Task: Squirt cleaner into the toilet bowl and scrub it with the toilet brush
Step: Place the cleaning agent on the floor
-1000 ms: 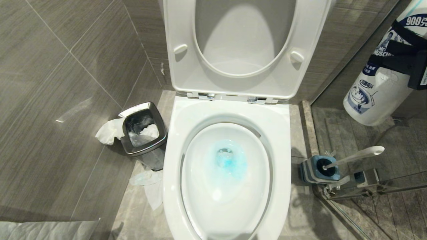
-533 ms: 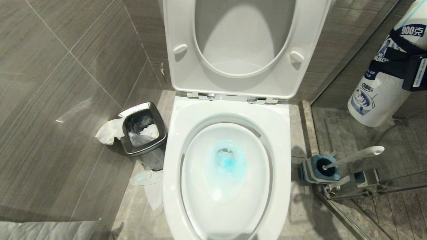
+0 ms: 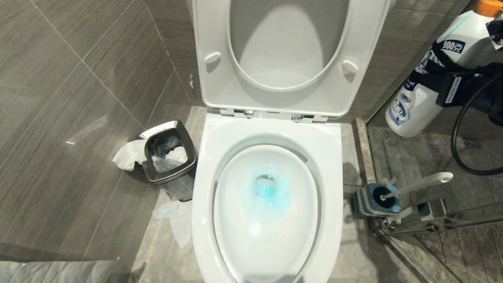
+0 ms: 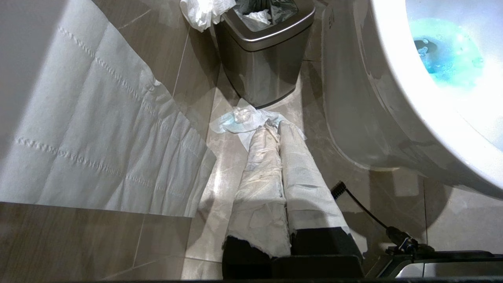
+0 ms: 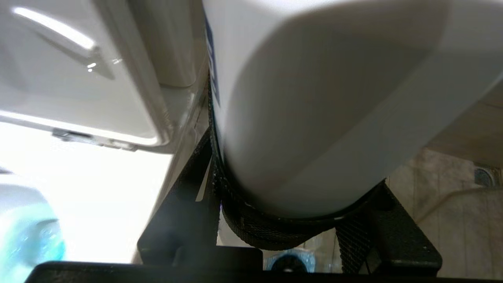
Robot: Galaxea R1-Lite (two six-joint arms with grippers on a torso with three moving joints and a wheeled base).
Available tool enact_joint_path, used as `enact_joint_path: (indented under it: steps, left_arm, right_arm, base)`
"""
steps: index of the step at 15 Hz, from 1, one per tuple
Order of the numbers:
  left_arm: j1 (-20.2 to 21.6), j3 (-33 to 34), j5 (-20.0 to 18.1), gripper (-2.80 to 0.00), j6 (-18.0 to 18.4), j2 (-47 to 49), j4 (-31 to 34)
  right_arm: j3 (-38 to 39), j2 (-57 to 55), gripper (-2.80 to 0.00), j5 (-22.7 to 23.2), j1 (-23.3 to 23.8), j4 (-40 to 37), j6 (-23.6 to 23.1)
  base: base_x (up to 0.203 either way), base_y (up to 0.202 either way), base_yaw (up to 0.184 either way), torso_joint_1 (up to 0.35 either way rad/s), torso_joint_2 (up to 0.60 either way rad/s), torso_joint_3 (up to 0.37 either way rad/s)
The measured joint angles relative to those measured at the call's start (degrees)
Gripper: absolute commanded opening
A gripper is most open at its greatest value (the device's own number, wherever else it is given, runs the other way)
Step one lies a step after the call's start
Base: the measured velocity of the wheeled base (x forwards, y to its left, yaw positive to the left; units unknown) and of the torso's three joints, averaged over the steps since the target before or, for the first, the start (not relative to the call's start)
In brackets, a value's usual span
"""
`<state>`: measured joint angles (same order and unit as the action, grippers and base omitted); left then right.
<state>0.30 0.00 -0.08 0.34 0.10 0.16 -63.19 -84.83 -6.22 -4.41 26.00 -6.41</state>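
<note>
While blue cleaner sits in the toilet bowl [image 3: 267, 204], the right gripper [image 3: 444, 76] holds a white cleaner bottle [image 3: 422, 92] at upper right of the head view.
Jaws clamp the bottle's body. Toilet brush [image 3: 416, 184] stands in its holder [image 3: 373, 200], lower right; left gripper [image 4: 281, 129] closed, empty.

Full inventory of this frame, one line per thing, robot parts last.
toilet bowl: 1, white, centre, seat and lid up, blue water inside
toilet brush: 1, white handle, standing in holder, right of bowl
holder: 1, blue top, grey stripes, floor right of bowl
waste bin: 1, steel, floor left of bowl
tissue: several, white, at the bin and on floor
cleaner bottle: 1, white, orange cap, upper right
right gripper: black, clamped on cleaner bottle
left gripper: paper-wrapped, shut, low by bin
</note>
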Motion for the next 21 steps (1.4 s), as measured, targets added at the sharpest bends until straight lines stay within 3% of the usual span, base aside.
enact_joint_path:
  steps: [10,21]
  left_arm:
    - [0.02,0.0,-0.03,-2.8,-0.01,0.0,0.02]
    - [0.02,0.0,-0.02,-2.8,-0.01,0.0,0.01]
  right_arm:
    - [6.9,-19.87,-2.8,2.74,2.34,30.25,-0.02]
    - [2.09,-39.81,-2.8,3.9,0.16,42.79,-0.02]
  base:
    - [0.0,0.0,0.0,0.0,0.0,0.0]
    - [0.0,0.0,0.0,0.0,0.0,0.0]
